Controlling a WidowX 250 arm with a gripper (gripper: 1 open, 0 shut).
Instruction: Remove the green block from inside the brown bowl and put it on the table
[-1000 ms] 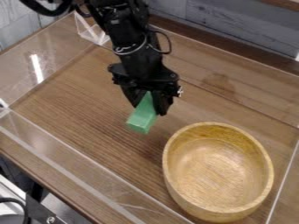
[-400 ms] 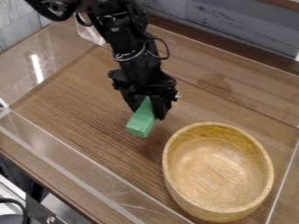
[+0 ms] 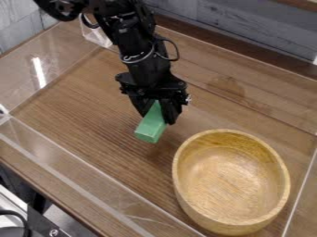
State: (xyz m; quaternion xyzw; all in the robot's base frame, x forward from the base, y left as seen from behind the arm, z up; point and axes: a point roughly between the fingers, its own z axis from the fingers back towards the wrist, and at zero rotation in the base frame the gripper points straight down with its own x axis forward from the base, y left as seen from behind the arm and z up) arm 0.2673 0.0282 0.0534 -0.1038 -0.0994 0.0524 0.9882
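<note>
The green block hangs tilted just left of the brown bowl, its lower end at or very near the table. My gripper points steeply down and is shut on the block's upper end, with the black fingers on either side of it. The bowl stands at the lower right with nothing inside it. The block is outside the bowl, a short gap from its rim.
Low clear plastic walls edge the tabletop at the front and left. The black arm reaches in from the upper left. A grey panelled wall stands behind.
The gripper and block have sunk slightly toward the tabletop, hardly shifting sideways. The bowl has not moved.
</note>
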